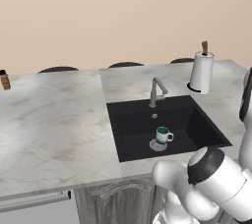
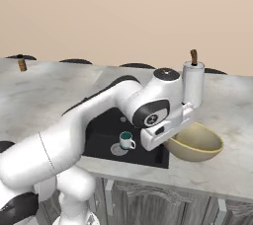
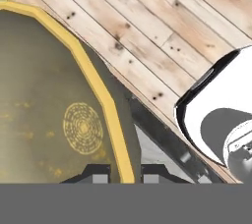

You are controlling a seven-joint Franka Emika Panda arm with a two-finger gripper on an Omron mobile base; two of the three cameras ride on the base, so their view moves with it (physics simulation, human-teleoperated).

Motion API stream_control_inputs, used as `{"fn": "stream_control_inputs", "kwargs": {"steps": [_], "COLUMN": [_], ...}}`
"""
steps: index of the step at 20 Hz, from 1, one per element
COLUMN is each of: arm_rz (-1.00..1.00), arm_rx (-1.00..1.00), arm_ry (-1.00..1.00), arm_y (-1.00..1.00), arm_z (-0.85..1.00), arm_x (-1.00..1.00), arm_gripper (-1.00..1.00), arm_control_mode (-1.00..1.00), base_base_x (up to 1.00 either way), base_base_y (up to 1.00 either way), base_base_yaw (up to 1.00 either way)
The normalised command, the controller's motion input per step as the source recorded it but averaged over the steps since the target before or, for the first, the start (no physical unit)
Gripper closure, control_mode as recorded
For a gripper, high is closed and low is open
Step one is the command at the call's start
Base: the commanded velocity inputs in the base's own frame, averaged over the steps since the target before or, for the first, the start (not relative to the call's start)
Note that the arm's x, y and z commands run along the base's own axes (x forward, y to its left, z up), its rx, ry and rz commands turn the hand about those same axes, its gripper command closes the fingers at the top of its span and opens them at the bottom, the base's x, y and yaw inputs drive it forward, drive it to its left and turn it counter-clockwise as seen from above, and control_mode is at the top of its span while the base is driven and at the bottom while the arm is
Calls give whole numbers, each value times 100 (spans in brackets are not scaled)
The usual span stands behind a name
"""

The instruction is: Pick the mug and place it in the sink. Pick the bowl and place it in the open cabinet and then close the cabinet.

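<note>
Pincer (image 3: 125, 173) clamped on bowl (image 2: 196, 142) rim, fingertips (image 3: 96, 173) cut off at frame bottom

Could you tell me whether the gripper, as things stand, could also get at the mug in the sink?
Probably not yet: the gripper is shut on the bowl's rim, so it is occupied, though the mug stands upright and uncovered in the sink.

My white wrist at the rim of the wide tan-olive ceramic bowl (image 2: 197, 146), that bowl cropped at the hand view's left edge, my dark fingertips (image 3: 98, 175) barely peeking beside its yellow rim.
</note>
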Motion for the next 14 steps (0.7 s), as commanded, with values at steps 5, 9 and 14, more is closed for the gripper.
{"fn": "stream_control_inputs", "kwargs": {"steps": [5, 9, 14], "arm_rz": [25, 37, 41], "arm_rx": [-15, 2, 9], "arm_ry": [-7, 23, 24], "arm_y": [41, 17, 22], "arm_z": [69, 49, 51], "arm_x": [0, 2, -1], "arm_gripper": [100, 100, 100], "arm_control_mode": [-100, -100, -100], "base_base_x": [0, 0, 0], "base_base_y": [0, 0, 0], "base_base_yaw": [0, 0, 0]}}
